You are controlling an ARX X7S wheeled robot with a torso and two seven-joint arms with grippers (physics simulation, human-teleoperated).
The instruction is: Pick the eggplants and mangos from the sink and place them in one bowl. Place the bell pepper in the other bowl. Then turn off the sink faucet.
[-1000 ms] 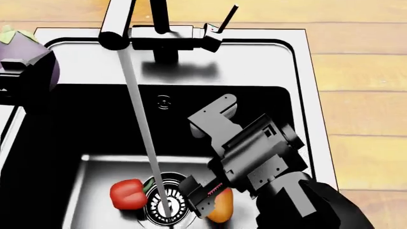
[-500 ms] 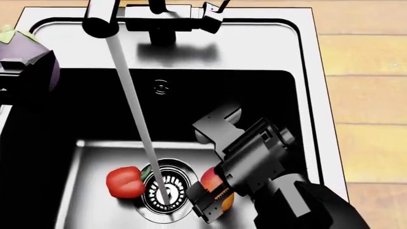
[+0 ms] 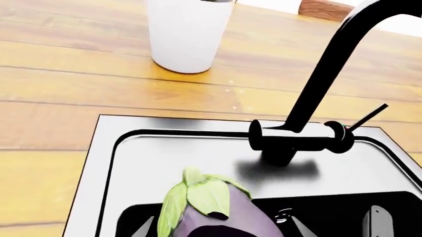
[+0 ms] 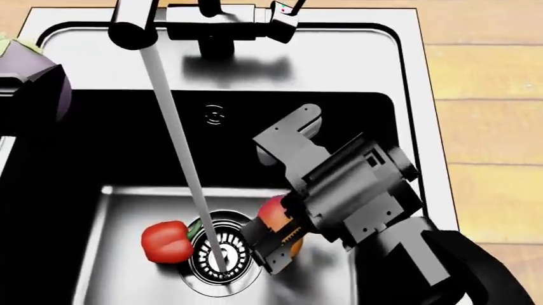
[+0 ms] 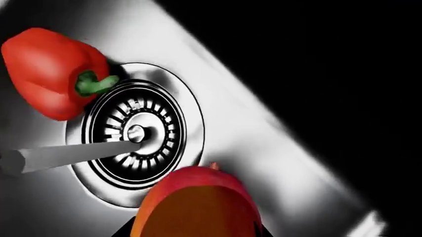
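An eggplant (image 4: 32, 76) is held pinched by the left gripper (image 4: 19, 86) over the sink's (image 4: 407, 76) left rim, a mango (image 4: 276, 219) is clamped by the right gripper (image 4: 273, 244) beside the drain (image 4: 216, 251), the bell pepper (image 4: 167, 241) is left on the sink floor, and the faucet (image 4: 212, 25) is seen running.

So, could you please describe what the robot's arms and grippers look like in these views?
The right gripper is matte black and angular, with blocky housings and a pale grey bracket on top. Its arm widens into a rounded glossy black segment. Of the left gripper, only dark, boxy parts show at the head view's edge. No cables are visible.
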